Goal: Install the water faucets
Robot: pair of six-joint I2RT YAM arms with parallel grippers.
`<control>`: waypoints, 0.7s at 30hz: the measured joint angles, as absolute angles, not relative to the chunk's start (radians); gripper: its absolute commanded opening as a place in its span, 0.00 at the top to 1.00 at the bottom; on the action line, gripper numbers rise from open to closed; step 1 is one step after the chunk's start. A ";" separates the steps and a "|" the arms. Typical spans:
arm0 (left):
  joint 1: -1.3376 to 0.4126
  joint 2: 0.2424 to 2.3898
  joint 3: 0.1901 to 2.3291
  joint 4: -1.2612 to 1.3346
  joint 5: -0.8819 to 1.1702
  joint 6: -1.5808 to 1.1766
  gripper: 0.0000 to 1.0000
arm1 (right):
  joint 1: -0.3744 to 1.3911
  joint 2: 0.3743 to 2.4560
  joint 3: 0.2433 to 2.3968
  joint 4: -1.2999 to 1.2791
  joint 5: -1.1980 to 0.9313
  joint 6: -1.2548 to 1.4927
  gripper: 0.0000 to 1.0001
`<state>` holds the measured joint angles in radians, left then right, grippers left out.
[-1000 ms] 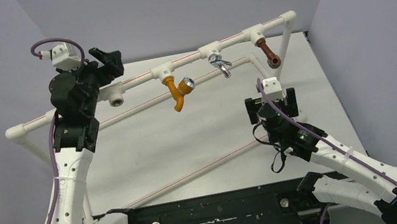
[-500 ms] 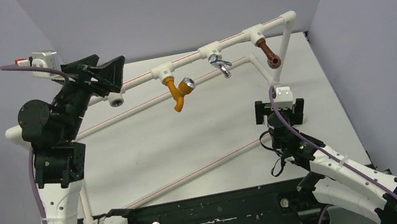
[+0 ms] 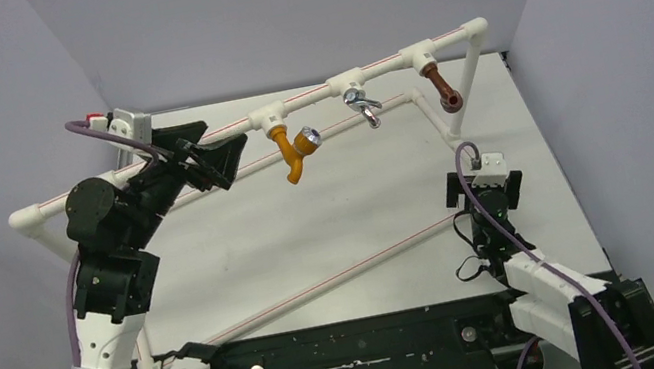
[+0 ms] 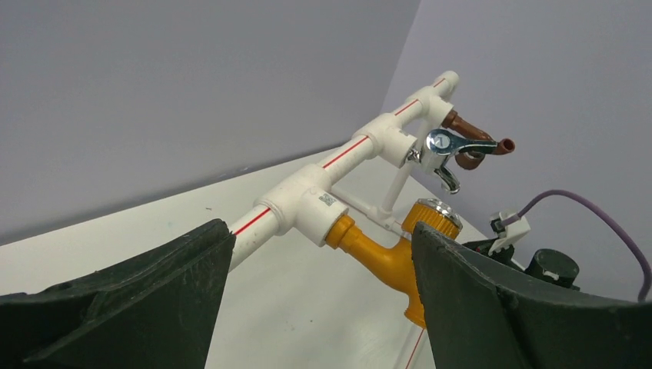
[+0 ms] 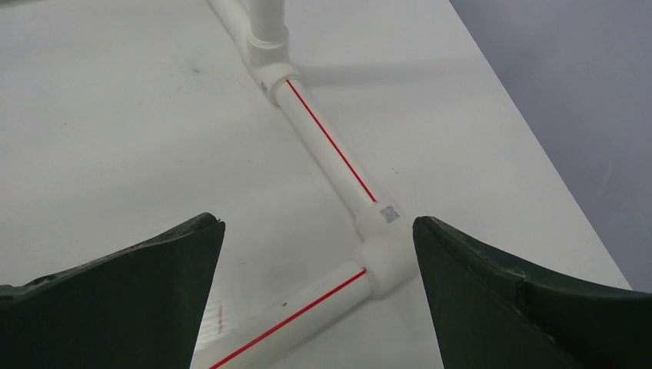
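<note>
Grey walls close in a white table [image 3: 348, 211]. On it stands a white pipe frame [image 3: 383, 65], whose top rail carries tees at working height. The left gripper [image 3: 217, 149] hovers by that rail, jaws spread wide and empty. It looks along the rail at the orange tap [image 3: 289, 155], probably to check or turn it. The orange tap, silver tap [image 3: 360, 106] and brown tap [image 3: 441, 89] each hang from a tee, apparently seated. The right gripper [image 3: 484, 195] hangs low over the base pipe [image 5: 330, 146], fully spread and holding nothing, still moving.
</note>
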<state>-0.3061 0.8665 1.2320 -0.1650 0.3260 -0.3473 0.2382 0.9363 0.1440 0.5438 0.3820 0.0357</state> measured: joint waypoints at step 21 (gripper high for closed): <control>-0.432 0.783 1.151 -0.207 0.223 -0.220 0.16 | 0.007 1.618 0.208 1.151 0.003 -0.020 0.00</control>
<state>-0.4316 0.7830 1.1511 -0.2070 0.2226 -0.2203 0.0071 1.6176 0.2085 1.1507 0.0029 -0.0200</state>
